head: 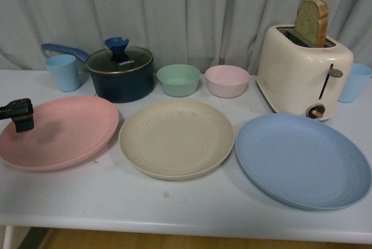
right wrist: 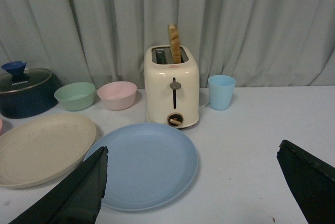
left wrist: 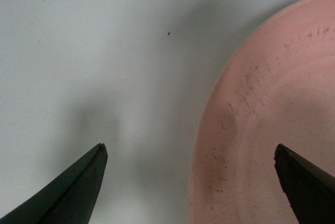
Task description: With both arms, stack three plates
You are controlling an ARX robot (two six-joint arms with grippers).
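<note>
Three plates lie in a row on the white table: the pink plate (head: 58,132) at the left, the beige plate (head: 176,138) in the middle, the blue plate (head: 302,159) at the right, their rims touching or nearly so. My left gripper (head: 22,120) hangs over the pink plate's left rim. In the left wrist view it (left wrist: 189,147) is open and empty, straddling the pink plate's rim (left wrist: 261,119). My right gripper (right wrist: 192,148) is open and empty, above and in front of the blue plate (right wrist: 146,166), with the beige plate (right wrist: 42,148) beside it. It is out of the front view.
Behind the plates stand a blue cup (head: 63,72), a dark lidded pot (head: 121,73), a green bowl (head: 178,79), a pink bowl (head: 226,81), a cream toaster (head: 302,77) holding a bread slice (head: 313,22), and another blue cup (head: 354,83). A curtain hangs behind.
</note>
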